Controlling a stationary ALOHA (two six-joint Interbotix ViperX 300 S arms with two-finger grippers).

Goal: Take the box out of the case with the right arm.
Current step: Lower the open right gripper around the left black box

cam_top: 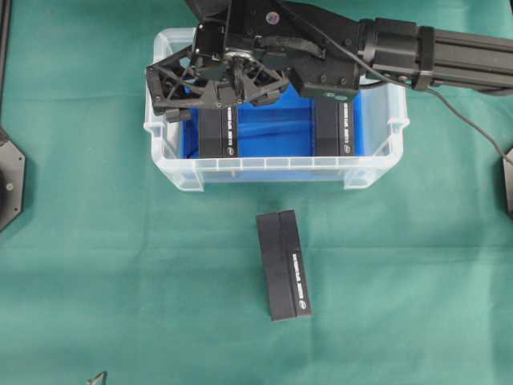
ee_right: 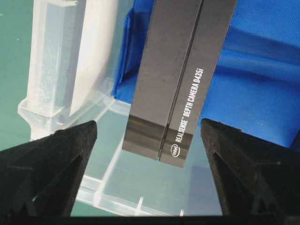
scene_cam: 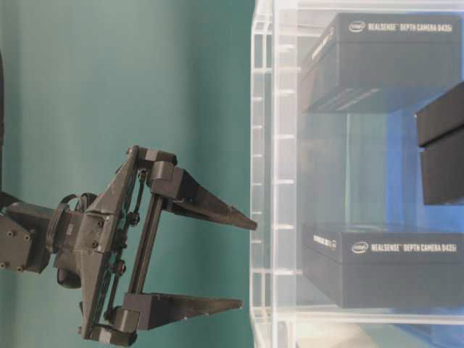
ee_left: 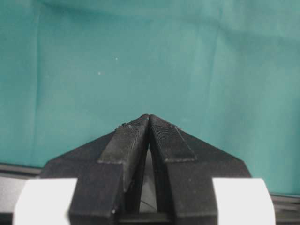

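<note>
The clear case (cam_top: 264,164) with a blue bottom holds two black boxes lying flat, one at the left (cam_top: 215,136) and one at the right (cam_top: 337,132). My right arm reaches in from the right, across the top of the case. Its gripper (cam_top: 164,96) hangs open over the case's left end, touching nothing. In the right wrist view the left box (ee_right: 178,79) lies below, framed by the wide-apart fingers (ee_right: 47,164) of the right gripper (ee_right: 149,124). The table-level view shows that gripper (scene_cam: 245,262) open beside the case wall (scene_cam: 275,145). My left gripper (ee_left: 149,117) is shut over bare cloth.
Another black box (cam_top: 283,265) lies on the green cloth in front of the case. Black arm mounts sit at the left edge (cam_top: 8,180) and the right edge (cam_top: 508,184). A cable (cam_top: 473,120) trails from the right arm.
</note>
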